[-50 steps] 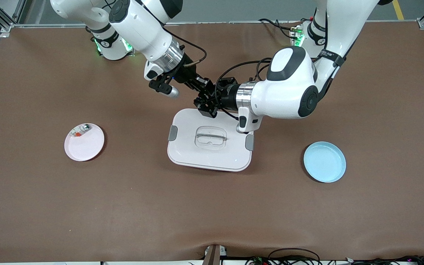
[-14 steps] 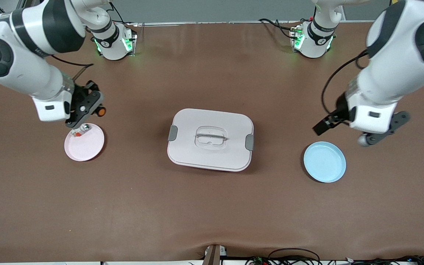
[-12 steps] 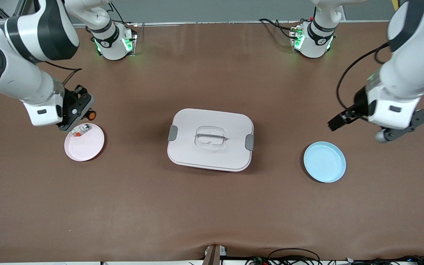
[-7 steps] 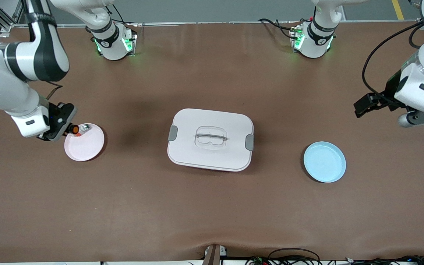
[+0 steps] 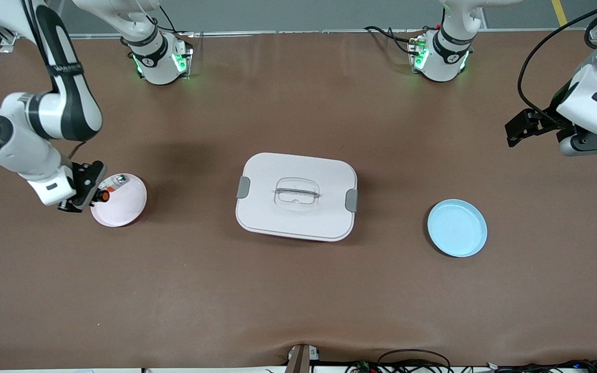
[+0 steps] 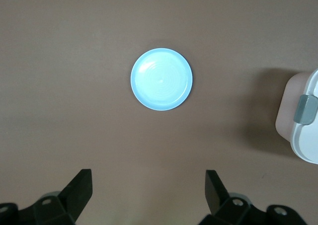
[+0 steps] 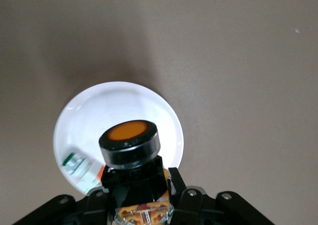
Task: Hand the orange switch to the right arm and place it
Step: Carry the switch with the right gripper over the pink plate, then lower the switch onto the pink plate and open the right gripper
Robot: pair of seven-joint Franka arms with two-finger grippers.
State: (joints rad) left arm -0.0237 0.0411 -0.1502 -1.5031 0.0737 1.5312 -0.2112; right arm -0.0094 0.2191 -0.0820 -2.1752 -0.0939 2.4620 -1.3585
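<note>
Placement over pink plate (image 5: pixel 122 204)
Right gripper (image 5: pixel 95 192) clamps orange switch (image 7: pixel 130 141) cap-up above plate edge for release; left gripper (image 6: pixel 149 192) waits wide open, empty.

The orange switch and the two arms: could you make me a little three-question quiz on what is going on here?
1. True or false: the right gripper is shut on the orange switch.
2. Over which thing is the switch held? A) the blue plate B) the pink plate C) the white lidded box
3. Fill in: the left gripper is ____ and holds nothing, up over bare table at the left arm's end.

Key: 1 true. 2 B; a small clear-and-white part already lies on that plate. 3 open.
</note>
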